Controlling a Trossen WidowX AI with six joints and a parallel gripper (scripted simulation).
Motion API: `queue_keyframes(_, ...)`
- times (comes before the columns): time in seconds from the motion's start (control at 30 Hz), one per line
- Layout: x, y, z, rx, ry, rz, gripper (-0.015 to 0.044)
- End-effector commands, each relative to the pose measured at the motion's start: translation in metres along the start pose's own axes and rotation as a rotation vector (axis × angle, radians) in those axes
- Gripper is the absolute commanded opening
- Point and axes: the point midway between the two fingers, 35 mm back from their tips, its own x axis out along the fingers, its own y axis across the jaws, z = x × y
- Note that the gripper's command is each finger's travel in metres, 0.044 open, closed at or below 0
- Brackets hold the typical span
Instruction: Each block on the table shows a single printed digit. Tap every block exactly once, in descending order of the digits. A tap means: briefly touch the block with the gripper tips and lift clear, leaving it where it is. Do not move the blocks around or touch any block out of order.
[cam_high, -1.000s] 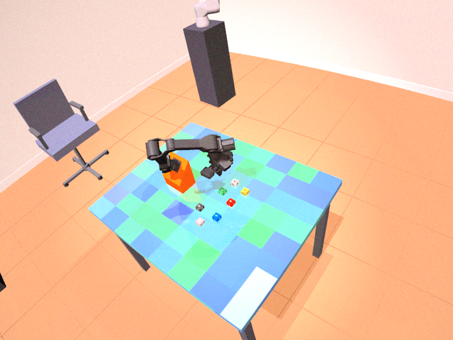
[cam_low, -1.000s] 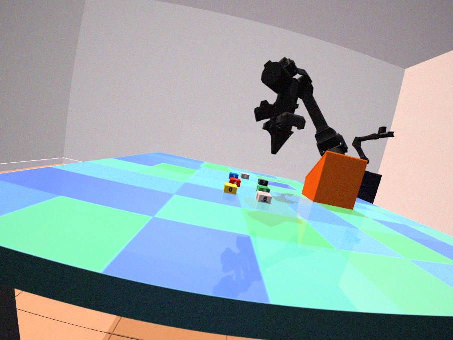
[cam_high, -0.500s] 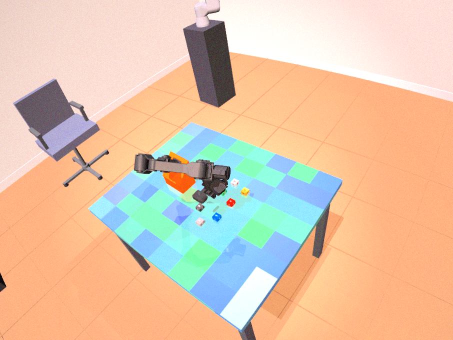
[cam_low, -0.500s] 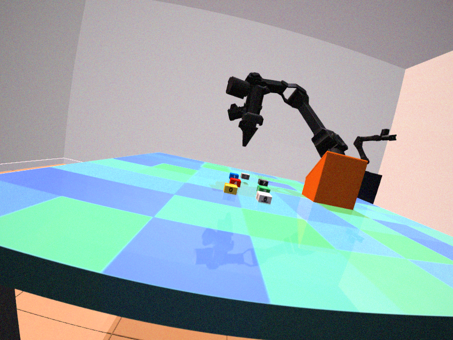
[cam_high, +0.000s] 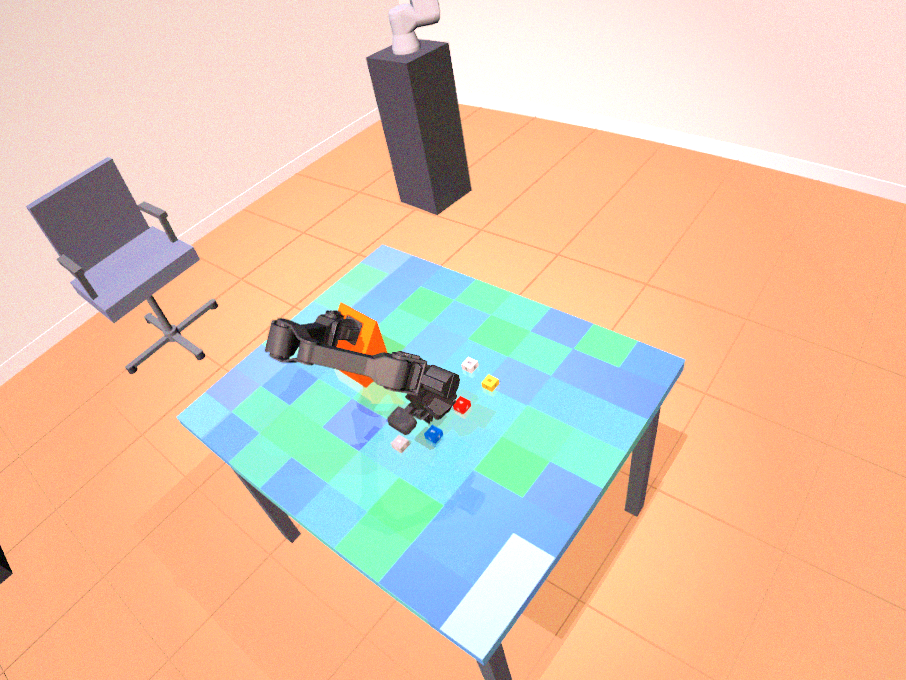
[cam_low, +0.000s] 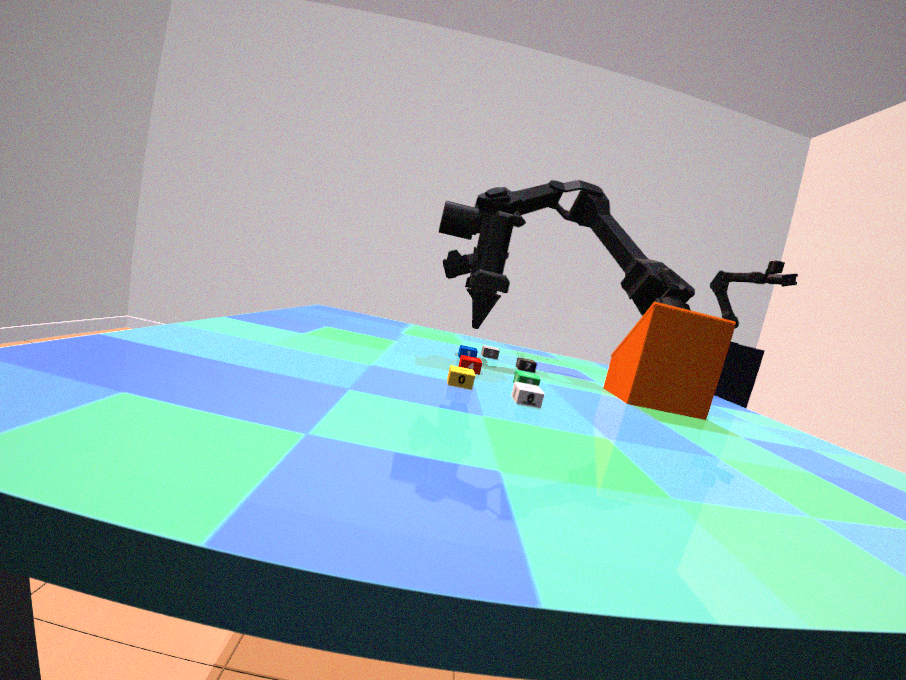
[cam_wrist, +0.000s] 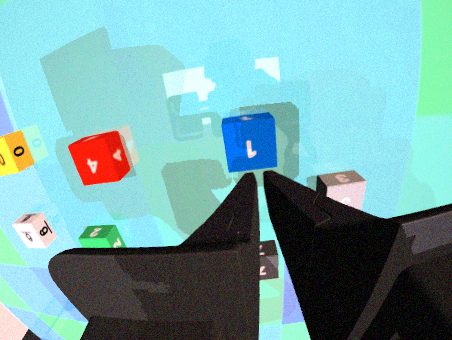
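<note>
- Block 0 (cam_high: 490, 382) (cam_low: 461, 377) (cam_wrist: 17, 152), far left in the wrist view, should be the last tap.
- Block 6 (cam_high: 469, 364) (cam_low: 528, 395) (cam_wrist: 35, 230), near left, is presumably done.
- Block 4 (cam_high: 461, 404) (cam_low: 469, 365) (cam_wrist: 102, 157) is also probably done, farther off than block 2 (cam_low: 526, 378) (cam_wrist: 102, 236), likewise.
- Block 1 (cam_high: 433, 434) (cam_low: 467, 352) (cam_wrist: 249, 142) sits on the table under the claw (cam_high: 423, 417) (cam_low: 477, 324) (cam_wrist: 258, 181), which is closed on nothing and raised; its tap looks next.
- Block 7 (cam_low: 525, 363) (cam_wrist: 269, 267), near, likely went first.
- Block 3 (cam_high: 400, 443) (cam_low: 490, 353) (cam_wrist: 347, 187), right, is likely done; taps leave no mark to confirm.
</note>
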Motion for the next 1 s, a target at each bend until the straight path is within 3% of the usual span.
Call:
queue_keyframes(0.0, 0.014, 0.002, -0.003, -0.015, 0.0, -0.007, 0.002)
queue_keyframes(0.97, 0.044, 0.001, -0.003, -0.015, 0.0, -0.008, 0.002)
